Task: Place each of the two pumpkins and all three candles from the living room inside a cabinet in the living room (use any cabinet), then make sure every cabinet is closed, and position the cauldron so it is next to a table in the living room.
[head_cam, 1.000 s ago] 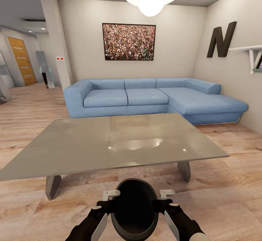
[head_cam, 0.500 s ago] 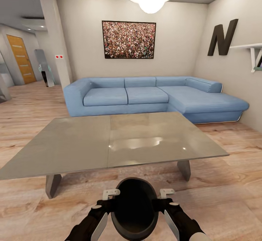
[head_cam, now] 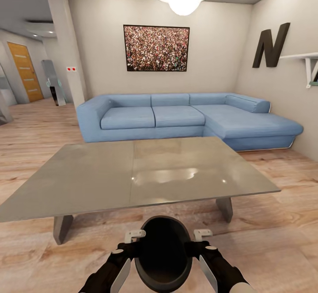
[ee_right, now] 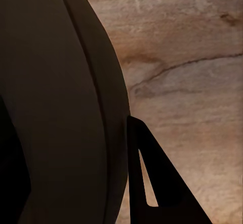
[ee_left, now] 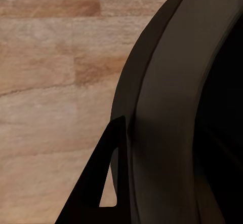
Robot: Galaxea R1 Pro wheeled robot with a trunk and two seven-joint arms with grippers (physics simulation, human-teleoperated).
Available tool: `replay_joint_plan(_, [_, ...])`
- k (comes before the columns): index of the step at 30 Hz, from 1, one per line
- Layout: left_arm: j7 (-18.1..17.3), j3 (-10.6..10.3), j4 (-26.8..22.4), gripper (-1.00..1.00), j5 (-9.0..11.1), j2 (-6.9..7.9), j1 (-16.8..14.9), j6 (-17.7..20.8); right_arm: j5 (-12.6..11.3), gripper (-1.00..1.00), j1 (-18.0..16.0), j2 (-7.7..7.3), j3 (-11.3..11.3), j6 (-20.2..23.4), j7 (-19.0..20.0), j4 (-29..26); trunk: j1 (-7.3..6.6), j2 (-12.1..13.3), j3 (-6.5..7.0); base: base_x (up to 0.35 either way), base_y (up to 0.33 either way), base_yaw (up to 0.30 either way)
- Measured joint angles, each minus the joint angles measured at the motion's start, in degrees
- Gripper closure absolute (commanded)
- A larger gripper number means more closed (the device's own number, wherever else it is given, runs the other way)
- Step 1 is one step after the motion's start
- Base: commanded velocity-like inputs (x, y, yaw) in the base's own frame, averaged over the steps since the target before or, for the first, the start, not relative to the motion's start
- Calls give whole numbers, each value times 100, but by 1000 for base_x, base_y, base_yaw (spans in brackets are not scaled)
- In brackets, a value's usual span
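Grey glassy rectangular surface (head_cam: 132, 173) on angled slab legs, beyond fingers (head_cam: 122, 272), top bare, reflecting ceiling lamp. Light wooden plank floor (head_cam: 274, 244) beneath fingers; surface legs and long blue corner sofa (head_cam: 185, 118) stand on it.

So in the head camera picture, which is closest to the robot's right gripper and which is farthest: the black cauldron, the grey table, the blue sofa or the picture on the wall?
From the right gripper, nearest first:
1. Cauldron, right beside it, held between both grippers.
2. Table, just ahead.
3. Sofa, behind the table.
4. Wall picture, on the far wall above the sofa.
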Motion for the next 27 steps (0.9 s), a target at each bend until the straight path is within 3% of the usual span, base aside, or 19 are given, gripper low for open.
replay_joint_plan(27, [0,0,0,100,2,0,0,0,2,100,0,0,0,5,0,-2,1,0,0,57,0,0])
